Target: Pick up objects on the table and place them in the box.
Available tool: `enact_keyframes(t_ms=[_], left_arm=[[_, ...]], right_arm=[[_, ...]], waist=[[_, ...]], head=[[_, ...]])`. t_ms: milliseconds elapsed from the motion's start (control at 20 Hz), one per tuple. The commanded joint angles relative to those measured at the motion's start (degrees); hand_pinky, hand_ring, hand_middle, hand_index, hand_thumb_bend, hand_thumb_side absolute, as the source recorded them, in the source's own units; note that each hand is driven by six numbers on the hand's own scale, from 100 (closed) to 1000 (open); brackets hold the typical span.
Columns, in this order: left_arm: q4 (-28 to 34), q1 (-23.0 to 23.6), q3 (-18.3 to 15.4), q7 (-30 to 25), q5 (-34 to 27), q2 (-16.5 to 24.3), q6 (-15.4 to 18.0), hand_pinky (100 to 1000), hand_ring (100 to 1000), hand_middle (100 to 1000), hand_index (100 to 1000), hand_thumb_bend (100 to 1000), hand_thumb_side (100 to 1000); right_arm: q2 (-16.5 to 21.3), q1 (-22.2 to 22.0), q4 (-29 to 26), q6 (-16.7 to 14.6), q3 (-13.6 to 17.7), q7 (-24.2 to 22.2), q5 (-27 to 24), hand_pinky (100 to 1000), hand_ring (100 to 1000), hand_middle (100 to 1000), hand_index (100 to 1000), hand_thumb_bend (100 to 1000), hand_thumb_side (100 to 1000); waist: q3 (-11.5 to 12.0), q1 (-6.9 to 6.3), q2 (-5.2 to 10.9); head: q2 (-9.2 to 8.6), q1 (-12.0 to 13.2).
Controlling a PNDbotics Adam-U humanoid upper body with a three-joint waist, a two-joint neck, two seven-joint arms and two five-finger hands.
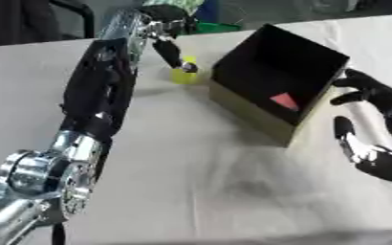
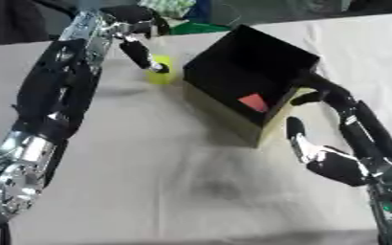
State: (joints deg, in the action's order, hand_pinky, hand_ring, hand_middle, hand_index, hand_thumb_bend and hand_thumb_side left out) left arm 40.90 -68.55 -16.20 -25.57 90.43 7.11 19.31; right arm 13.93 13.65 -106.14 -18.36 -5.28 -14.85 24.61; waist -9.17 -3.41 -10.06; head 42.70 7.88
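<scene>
Fingers of my left hand (image 1: 168, 33) reach down toward the yellow thing (image 1: 182, 75) on the table (image 1: 191, 182), beside the box (image 1: 279, 76). My right hand (image 2: 337, 165) rests open by the box, red piece (image 1: 285, 101) inside.

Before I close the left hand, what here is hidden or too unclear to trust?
- Yellow object: shape blurred; left hand fingers cover its top, contact unclear.
- Red object in box: near wall hides its lower part.
- Right hand: left eye view's edge cuts it.
</scene>
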Motion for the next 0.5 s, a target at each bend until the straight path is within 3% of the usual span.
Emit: enact_keyframes(t_ms=[50,500], left_arm=[[-0.8,-1.1,-0.7,1.6,0.6,1.0,-1.2,727,655,731,866,549,391],[-3.5,-0.9,-1.2,4.8,-1.4,2.0,-1.7,752,693,748,877,477,285]], right_arm=[[0.6,0.8,-0.5,-0.1,0.3,-0.2,-0.4,994,723,835,1000,100,557],[0.8,1.0,-0.5,-0.2,0.1,-0.4,-0.4,994,723,835,1000,100,558]], waist=[[-0.1,0.22,0.78],[-0.2,0.08,0.34]], head=[[-0.29,0.2],[-0.26,0.2]])
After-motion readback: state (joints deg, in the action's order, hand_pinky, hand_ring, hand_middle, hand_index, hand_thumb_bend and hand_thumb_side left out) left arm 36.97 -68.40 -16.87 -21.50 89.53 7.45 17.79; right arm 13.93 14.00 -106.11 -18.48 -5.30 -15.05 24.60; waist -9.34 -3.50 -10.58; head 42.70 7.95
